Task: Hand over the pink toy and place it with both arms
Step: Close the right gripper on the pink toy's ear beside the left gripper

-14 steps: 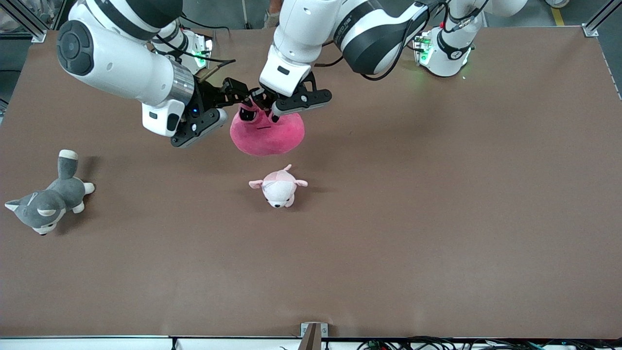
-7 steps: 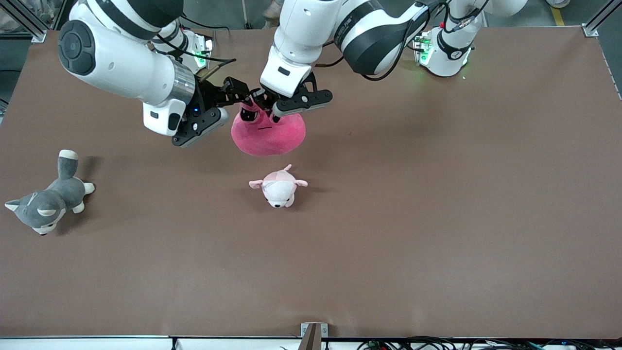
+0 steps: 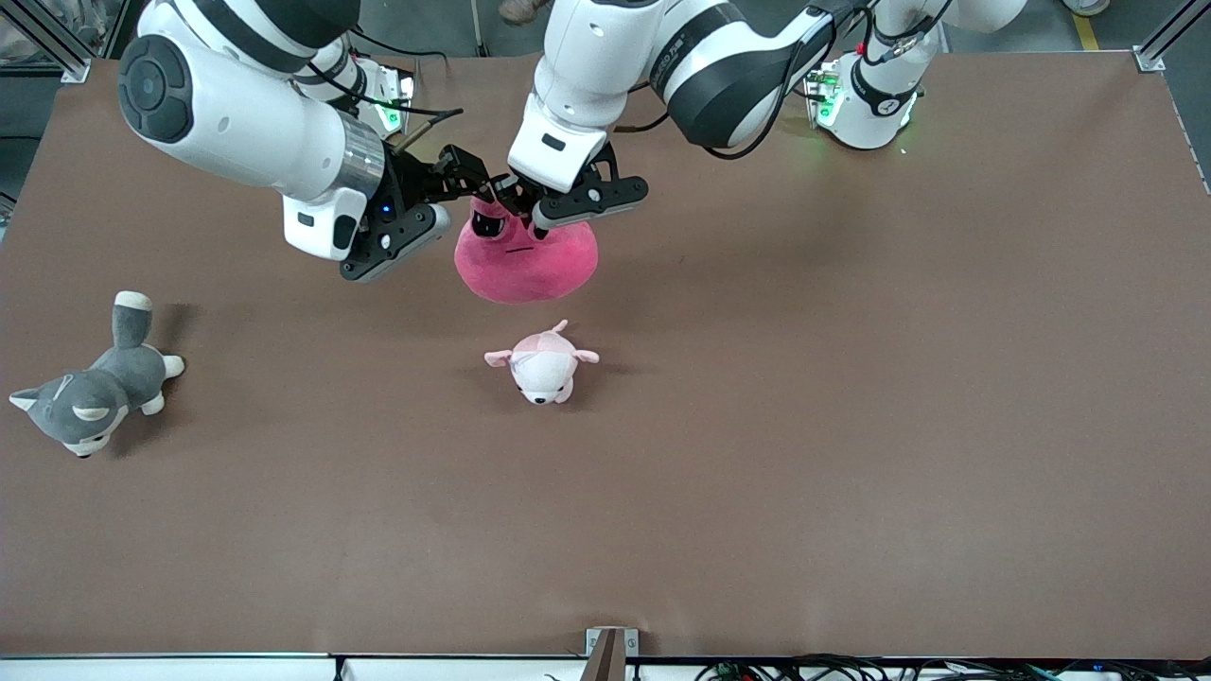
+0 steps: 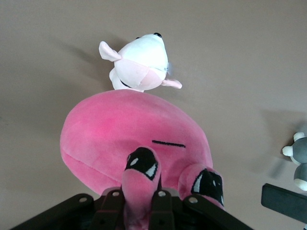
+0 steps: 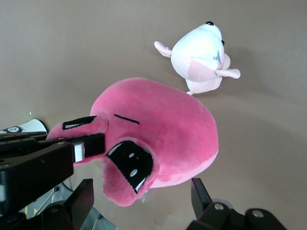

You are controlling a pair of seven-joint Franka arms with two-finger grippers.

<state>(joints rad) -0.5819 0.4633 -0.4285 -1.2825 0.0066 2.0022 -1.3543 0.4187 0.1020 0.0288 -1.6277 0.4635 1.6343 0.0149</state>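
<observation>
The hot-pink blob-shaped toy [image 3: 526,263] hangs in the air over the table, face toward the front camera. My left gripper [image 3: 516,202] is shut on one of its eye flaps from above; the left wrist view shows the fingers [image 4: 162,207] pinching that flap [image 4: 140,182] on the toy [image 4: 120,129]. My right gripper [image 3: 470,189] comes in from the side, wide open. In the right wrist view [image 5: 141,196] its fingers [image 5: 82,200] stand on either side of the toy's other eye flap [image 5: 128,170] without touching it.
A small pale pink-and-white plush [image 3: 542,365] lies on the brown table [image 3: 804,426] under and just nearer the front camera than the hanging toy; it also shows in both wrist views [image 4: 141,62] [image 5: 201,55]. A grey-and-white plush dog [image 3: 90,392] lies at the right arm's end.
Both grippers and the pink toy have shifted slightly toward the left arm's end. The right gripper has closed in a little on the toy, still open.
</observation>
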